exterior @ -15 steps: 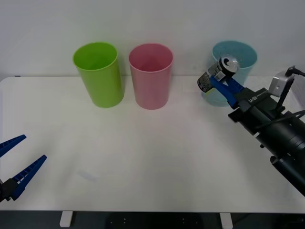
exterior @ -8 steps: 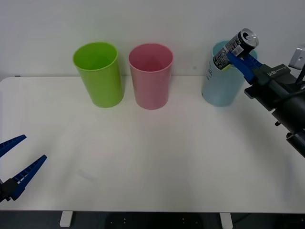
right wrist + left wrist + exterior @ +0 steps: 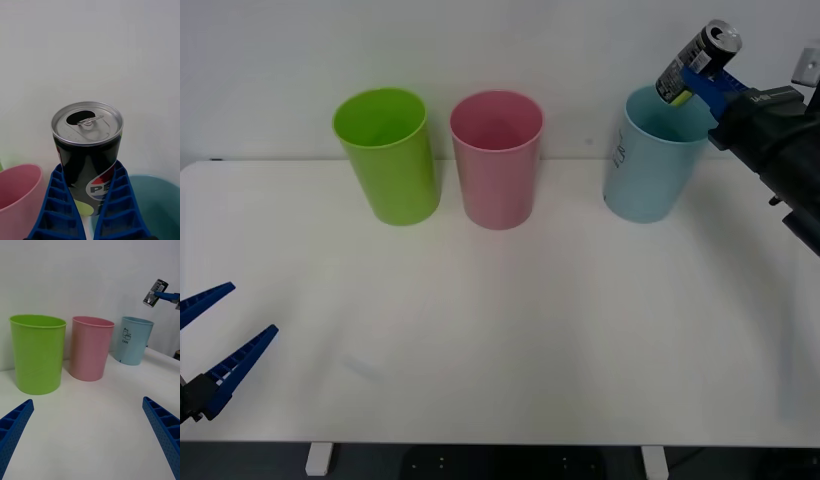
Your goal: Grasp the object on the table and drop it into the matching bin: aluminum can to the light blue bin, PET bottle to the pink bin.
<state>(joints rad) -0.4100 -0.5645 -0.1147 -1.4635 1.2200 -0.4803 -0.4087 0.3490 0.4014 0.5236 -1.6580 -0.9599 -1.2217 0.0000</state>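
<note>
Nearest the robot, the left gripper (image 3: 218, 345) hangs over the front left corner of the white table (image 3: 510, 330) with its jaws spread wide and nothing between them. Farther back along the wall stand the lime green bin (image 3: 387, 155), the pink bin (image 3: 498, 158) just beside it, and, well apart to the right, the light blue bin (image 3: 648, 160) marked "CAN". Above that bin's far right rim, the right gripper (image 3: 702, 82) holds the aluminum can (image 3: 696, 62) in the air, tilted, its jaws clamped on the can's lower body and the silver top pointing up and away.
</note>
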